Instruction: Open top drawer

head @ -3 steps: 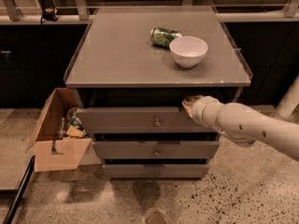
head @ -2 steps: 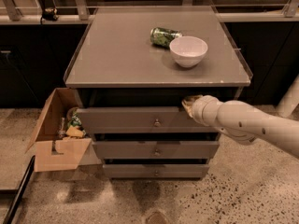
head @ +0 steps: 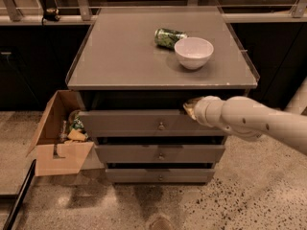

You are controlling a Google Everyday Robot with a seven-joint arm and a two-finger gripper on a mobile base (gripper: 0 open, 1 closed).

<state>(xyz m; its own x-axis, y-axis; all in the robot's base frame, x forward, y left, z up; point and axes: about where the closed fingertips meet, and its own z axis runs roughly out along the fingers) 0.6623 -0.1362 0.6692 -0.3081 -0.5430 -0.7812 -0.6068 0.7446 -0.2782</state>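
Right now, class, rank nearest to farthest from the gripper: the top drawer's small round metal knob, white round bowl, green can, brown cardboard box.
Gripper at the top drawer's upper right edge.
1. Metal knob, lower left.
2. White bowl, above, on top.
3. Green can, behind bowl.
4. Cardboard box, far left, floor.

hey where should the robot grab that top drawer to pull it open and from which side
Probably the upper edge of the top drawer, reached from the front. A dark gap under the cabinet top leaves that lip exposed, and the gripper sits at it, right of centre. The small round knob mid-front is the alternative, though it offers little to hold.
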